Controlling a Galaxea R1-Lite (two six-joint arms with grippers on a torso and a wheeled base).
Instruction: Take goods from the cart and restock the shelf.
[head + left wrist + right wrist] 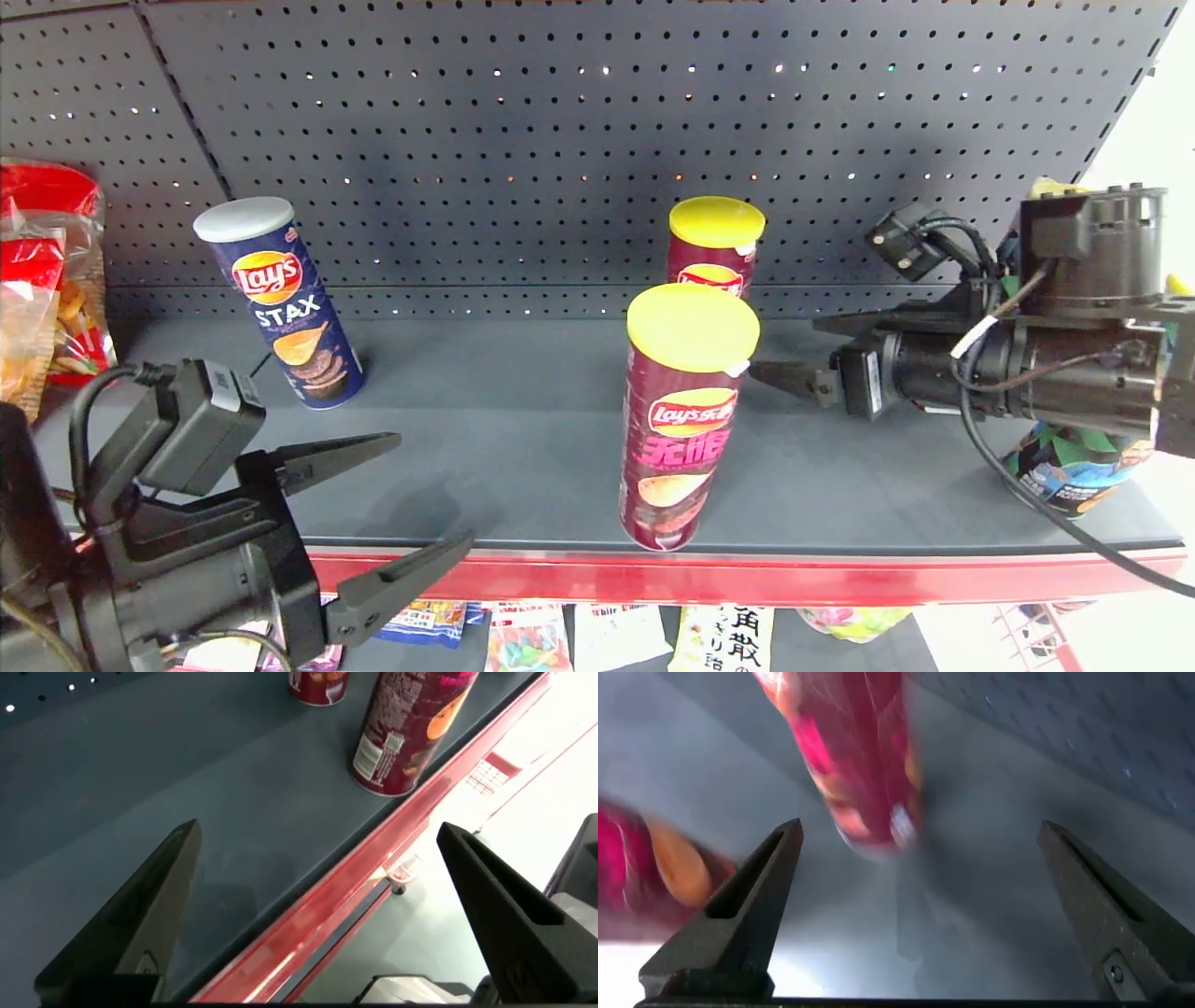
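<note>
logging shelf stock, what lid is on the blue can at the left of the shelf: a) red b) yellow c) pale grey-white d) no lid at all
c: the blue can is capped with a pale grey-white lid, while the front maroon can and the back maroon can have yellow lids.
</note>
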